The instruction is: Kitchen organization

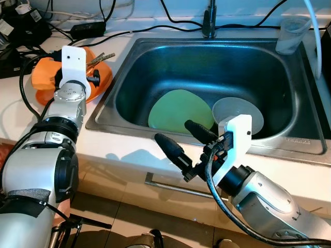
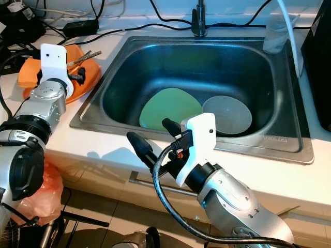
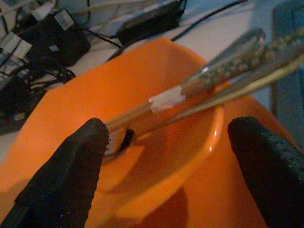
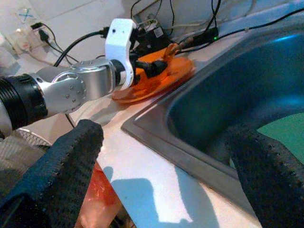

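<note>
Chopsticks (image 3: pixel 223 71) lie in orange bowl (image 3: pixel 156 156) between spread left claw (image 3: pixel 171 166); right claw (image 1: pixel 183 142) spread.

The sink (image 1: pixel 129 67) is set into the counter (image 1: pixel 119 155) — inside it a plate (image 1: pixel 178 108) lies beside a second plate (image 1: pixel 243 111) to its right. Left of the sink, a dish (image 1: pixel 106 77) rests on the counter with utensils (image 3: pixel 223 71) lying in it. Behind the sink stands the tap (image 1: pixel 209 23) — a cup (image 1: pixel 292 33) at the far right corner
</note>
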